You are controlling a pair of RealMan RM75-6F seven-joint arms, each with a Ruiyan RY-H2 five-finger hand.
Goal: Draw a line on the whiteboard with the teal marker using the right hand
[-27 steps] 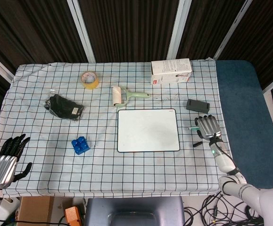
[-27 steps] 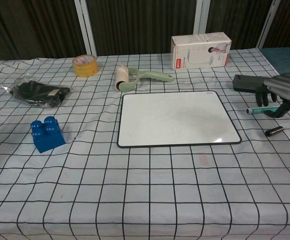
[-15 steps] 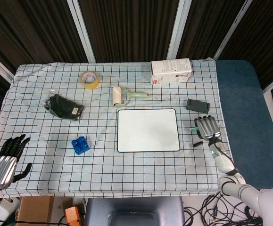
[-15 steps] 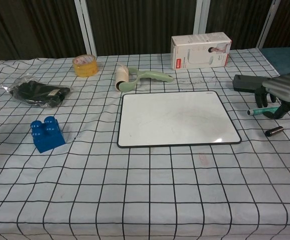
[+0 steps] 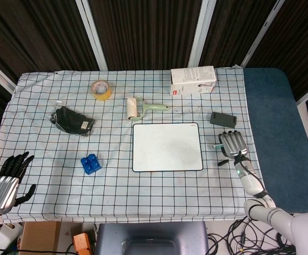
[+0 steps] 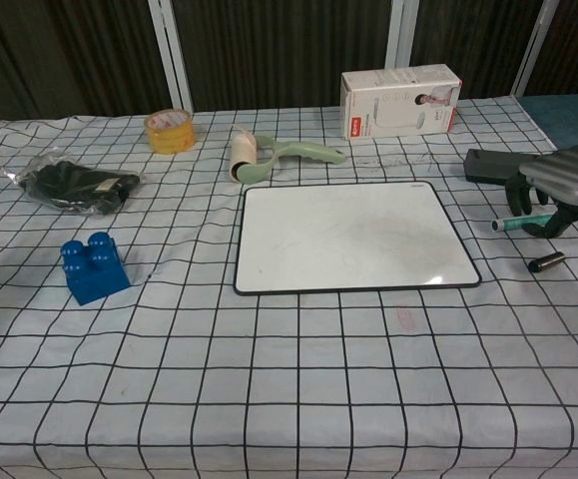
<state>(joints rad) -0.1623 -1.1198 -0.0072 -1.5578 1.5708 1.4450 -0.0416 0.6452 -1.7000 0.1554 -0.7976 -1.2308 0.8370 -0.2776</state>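
The whiteboard (image 5: 167, 147) (image 6: 353, 236) lies blank in the middle of the checked cloth. Just off its right edge is the teal marker (image 5: 216, 145) (image 6: 508, 223), whose rear end pokes out leftward from under my right hand (image 5: 232, 143) (image 6: 560, 186). That hand grips the marker, with fingers curled over it and the thumb on the near side, low over the cloth. The marker's writing tip is hidden by the hand. A black cap (image 5: 223, 162) (image 6: 546, 262) lies on the cloth just in front of the hand. My left hand (image 5: 7, 180) hangs off the front left table corner, fingers apart and empty.
A black eraser (image 5: 222, 118) (image 6: 490, 165) lies behind the right hand. A white box (image 5: 193, 80), a lint roller (image 5: 139, 107), a tape roll (image 5: 101, 89), a black bag (image 5: 73, 120) and a blue brick (image 5: 90, 163) sit further left and back.
The right hand has settled a touch on the marker, whose rear end has shifted by only a few pixels. The left hand has stayed in place.
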